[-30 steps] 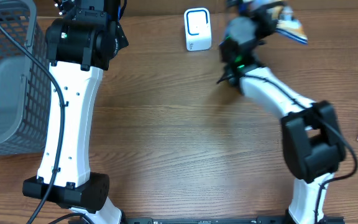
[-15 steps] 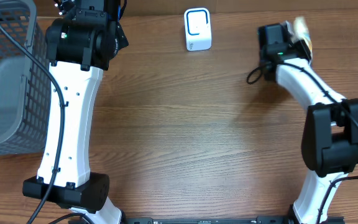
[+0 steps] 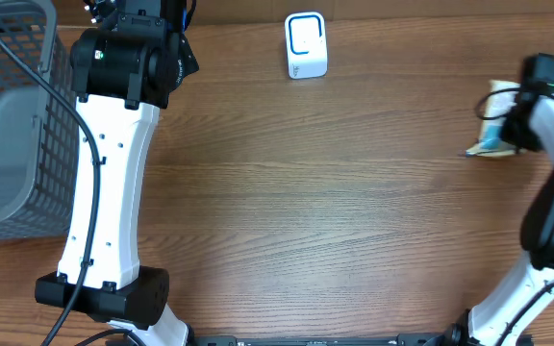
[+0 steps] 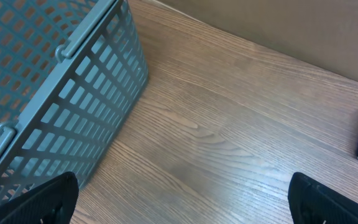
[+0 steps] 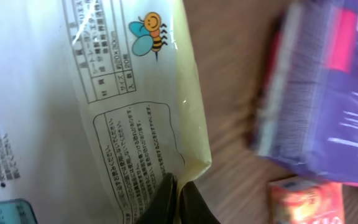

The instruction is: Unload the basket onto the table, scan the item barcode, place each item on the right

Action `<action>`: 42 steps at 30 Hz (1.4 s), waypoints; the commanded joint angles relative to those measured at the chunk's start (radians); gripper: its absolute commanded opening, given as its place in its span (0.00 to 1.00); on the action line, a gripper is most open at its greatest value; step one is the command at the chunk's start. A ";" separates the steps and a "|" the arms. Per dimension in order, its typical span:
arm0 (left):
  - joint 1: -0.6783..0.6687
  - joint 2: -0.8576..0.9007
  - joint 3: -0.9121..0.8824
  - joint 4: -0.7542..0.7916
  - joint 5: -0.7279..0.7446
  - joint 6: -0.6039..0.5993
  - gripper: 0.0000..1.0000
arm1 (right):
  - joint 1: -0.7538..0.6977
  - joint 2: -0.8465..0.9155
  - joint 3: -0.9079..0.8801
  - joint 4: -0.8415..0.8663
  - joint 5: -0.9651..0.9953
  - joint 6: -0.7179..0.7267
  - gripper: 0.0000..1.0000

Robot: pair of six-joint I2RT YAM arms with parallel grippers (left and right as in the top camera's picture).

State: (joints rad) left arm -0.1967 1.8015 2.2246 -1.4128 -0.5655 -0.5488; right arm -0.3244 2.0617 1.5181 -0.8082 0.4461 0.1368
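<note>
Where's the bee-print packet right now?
Overhead, the packet is at the right edge of the table, pinched in the right gripper, well right of the white scanner, with a purple pack close by.

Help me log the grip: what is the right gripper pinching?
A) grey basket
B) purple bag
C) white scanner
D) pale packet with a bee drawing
D: the right wrist view shows the right gripper shut on the edge of the pale packet, with the bee drawing visible.

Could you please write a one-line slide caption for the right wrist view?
Right gripper shut on a pale bee-printed packet, purple pack and orange box beyond.
</note>
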 commanded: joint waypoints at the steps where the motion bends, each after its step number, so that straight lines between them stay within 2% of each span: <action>1: -0.006 0.010 0.009 0.003 -0.010 -0.016 1.00 | -0.082 -0.029 0.009 -0.004 -0.084 0.050 0.04; 7: -0.006 0.010 0.009 0.003 -0.010 -0.016 1.00 | -0.165 -0.120 0.009 -0.006 -0.156 0.109 0.04; 8: -0.006 0.010 0.009 0.003 -0.010 -0.016 1.00 | -0.172 -0.143 0.009 -0.006 -0.168 0.107 0.10; 9: -0.006 0.010 0.009 0.003 -0.010 -0.016 1.00 | -0.179 -0.168 0.009 -0.006 -0.180 0.106 0.31; 10: -0.006 0.010 0.009 0.003 -0.010 -0.016 1.00 | -0.183 -0.200 0.009 -0.006 -0.187 0.107 0.59; 11: -0.006 0.010 0.009 0.003 -0.010 -0.016 1.00 | -0.184 -0.225 0.009 -0.006 -0.187 0.106 0.82; 12: -0.006 0.010 0.009 0.003 -0.010 -0.016 1.00 | -0.183 -0.256 0.009 -0.006 -0.187 0.107 1.00; 17: -0.006 0.010 0.009 0.003 -0.010 -0.016 1.00 | -0.154 -0.422 0.010 0.010 -0.193 0.134 1.00; 21: -0.006 0.010 0.009 0.003 -0.010 -0.016 1.00 | -0.107 -0.595 0.010 0.112 -0.210 0.183 1.00; 28: -0.006 0.010 0.009 0.015 -0.007 -0.017 1.00 | -0.017 -0.837 0.010 0.539 -0.370 0.233 1.00; 29: -0.006 0.010 0.009 0.112 -0.002 -0.016 1.00 | 0.004 -0.870 0.010 0.647 -0.370 0.234 1.00; 32: -0.006 0.010 0.009 0.267 -0.004 -0.004 1.00 | 0.011 -0.892 0.010 0.726 -0.370 0.233 1.00; 34: -0.003 0.010 0.009 0.412 -0.069 0.058 1.00 | 0.011 -0.894 0.010 0.731 -0.370 0.233 1.00; 38: 0.021 0.009 0.009 0.726 -0.175 0.081 1.00 | 0.011 -0.895 0.010 0.672 -0.372 0.198 1.00; 40: 0.026 0.006 0.009 0.839 -0.164 0.178 1.00 | 0.011 -0.900 0.010 0.611 -0.375 0.145 1.00; 42: 0.025 0.003 0.009 0.918 -0.155 0.366 1.00 | 0.011 -0.907 0.010 0.531 -0.373 0.085 1.00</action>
State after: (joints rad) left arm -0.1810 1.8034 2.2219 -0.5663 -0.6720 -0.4393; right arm -0.3180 1.1645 1.5303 -0.2127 0.0792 0.3206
